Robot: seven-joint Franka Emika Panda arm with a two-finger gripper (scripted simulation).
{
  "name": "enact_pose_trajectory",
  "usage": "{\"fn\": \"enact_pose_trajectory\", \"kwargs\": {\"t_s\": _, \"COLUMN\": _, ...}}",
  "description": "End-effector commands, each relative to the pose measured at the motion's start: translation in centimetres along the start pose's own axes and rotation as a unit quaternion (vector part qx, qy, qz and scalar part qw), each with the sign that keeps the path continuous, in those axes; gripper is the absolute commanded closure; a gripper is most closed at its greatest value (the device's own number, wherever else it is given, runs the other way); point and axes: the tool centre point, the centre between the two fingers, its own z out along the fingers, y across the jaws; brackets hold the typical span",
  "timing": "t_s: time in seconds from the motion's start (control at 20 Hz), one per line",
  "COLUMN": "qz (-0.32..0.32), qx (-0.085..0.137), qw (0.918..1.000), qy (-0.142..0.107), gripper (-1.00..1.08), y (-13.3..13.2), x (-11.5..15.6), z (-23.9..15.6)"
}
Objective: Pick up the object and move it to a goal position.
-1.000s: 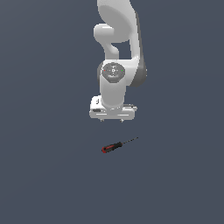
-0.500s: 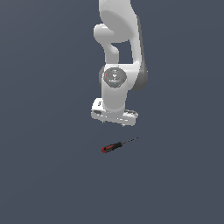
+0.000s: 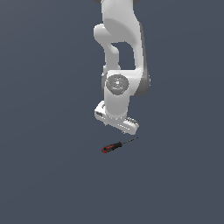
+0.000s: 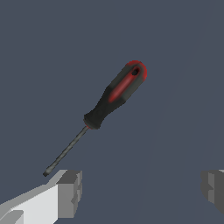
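**A:** Where is the screwdriver [image 3: 115, 146]?

**B:** It lies flat on the plain dark grey worktop [image 3: 48, 175], alone. In the exterior view the red-and-black handle points toward that view's left and the thin dark shaft runs up toward its right, ending in a fine tip.

**A:** And up close?

**B:** The wrist view shows the screwdriver [image 4: 105, 109] whole: a black grip with a red stripe and a red butt end with a small hole in it, then the slim metal shaft slanting away from the handle. Nothing touches it.

**A:** What about the end effector [image 3: 117, 119]?

**B:** It hangs just above the tool, tilted a little, with the white arm [image 3: 120, 48] rising straight up behind it. In the wrist view the end effector [image 4: 142, 190] has its two grey fingertips [image 4: 70, 192] spread wide apart, one at each side of the picture, with bare worktop between them. The shaft's tip sits near one fingertip but does not meet it.

**A:** So it grips nothing?

**B:** Nothing; the jaws stand apart and the screwdriver rests free below.
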Motion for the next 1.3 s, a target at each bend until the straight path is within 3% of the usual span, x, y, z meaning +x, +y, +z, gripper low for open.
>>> {"fn": "enact_pose_trajectory", "kwargs": {"t_s": 0.0, "qz": 0.034, "qx": 0.002, "qw": 0.9994, "qy": 0.002, "gripper": -0.92, "y": -0.5, "x": 0.3, "z": 0.4}}
{"fn": "enact_pose_trajectory", "kwargs": {"t_s": 0.45, "qz": 0.153, "qx": 0.008, "qw": 0.9882, "qy": 0.009, "gripper": -0.92, "y": -2.0, "x": 1.3, "z": 1.9}}
{"fn": "enact_pose_trajectory", "kwargs": {"t_s": 1.25, "qz": 0.319, "qx": 0.02, "qw": 0.9474, "qy": 0.02, "gripper": -0.92, "y": -4.3, "x": 2.6, "z": 4.0}}
